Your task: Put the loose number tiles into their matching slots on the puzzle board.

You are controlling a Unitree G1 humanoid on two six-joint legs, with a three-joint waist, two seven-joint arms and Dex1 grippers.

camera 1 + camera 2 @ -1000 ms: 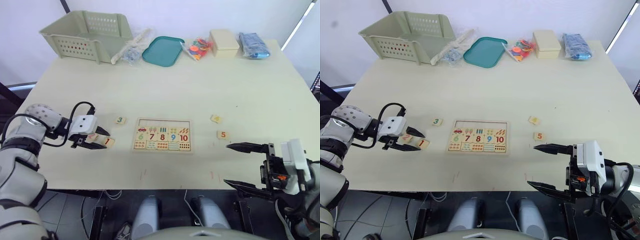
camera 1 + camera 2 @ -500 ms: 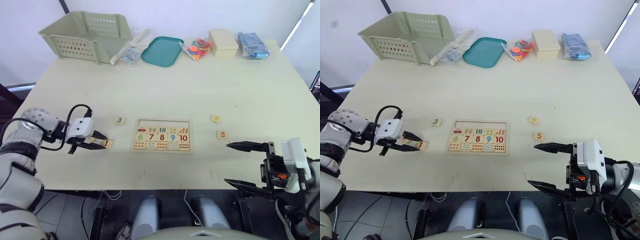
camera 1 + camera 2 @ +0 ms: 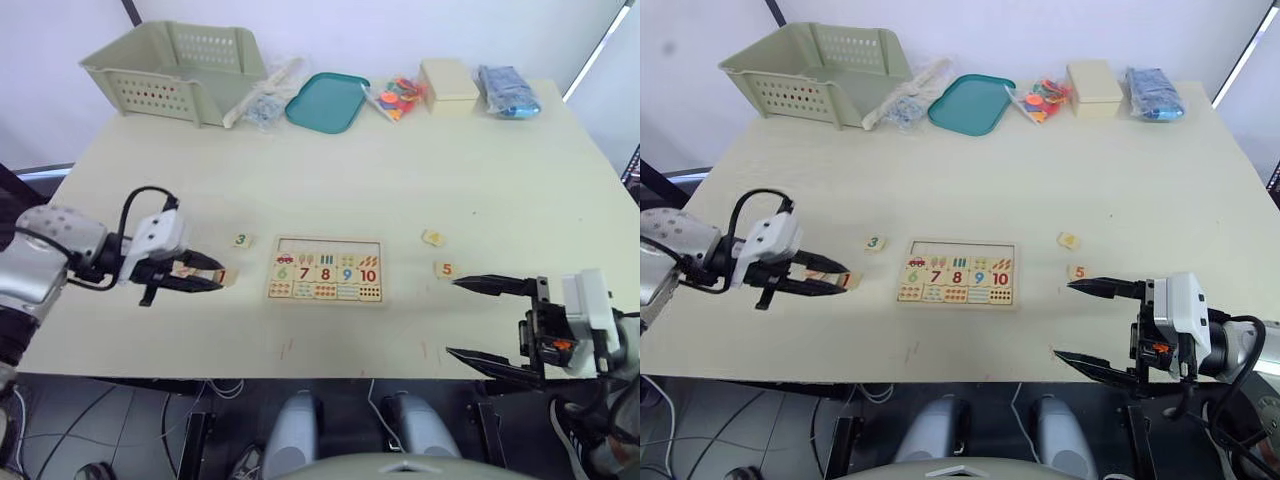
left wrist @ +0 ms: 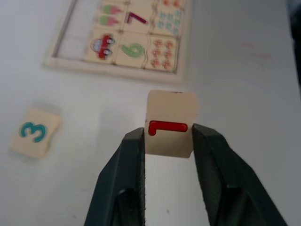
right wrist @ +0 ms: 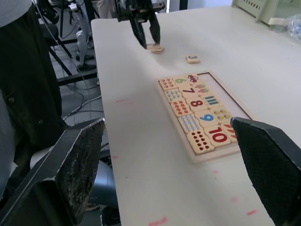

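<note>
The puzzle board [image 3: 325, 269] lies mid-table with 6 to 10 and picture tiles in place; its top row of slots [image 3: 325, 245] is bare. My left gripper [image 3: 218, 280] is left of the board, shut on the red 1 tile [image 4: 170, 125]. Under its fingers lies another tile [image 3: 185, 268] whose digit I cannot read. The 3 tile [image 3: 240, 240] rests near the board's left corner. Right of the board lie the 4 tile [image 3: 432, 238] and the 5 tile [image 3: 446, 269]. My right gripper [image 3: 452, 318] hangs open at the front edge, just before the 5 tile.
Along the table's far edge stand a green basket [image 3: 175, 68], a clear bag [image 3: 262, 100], a teal tray [image 3: 326, 101], a bag of colourful pieces [image 3: 395, 97], a cream box [image 3: 448, 84] and a blue packet [image 3: 507, 90].
My left gripper has closed on the 1 tile and shifted slightly right toward the board. The right gripper stays where it was.
</note>
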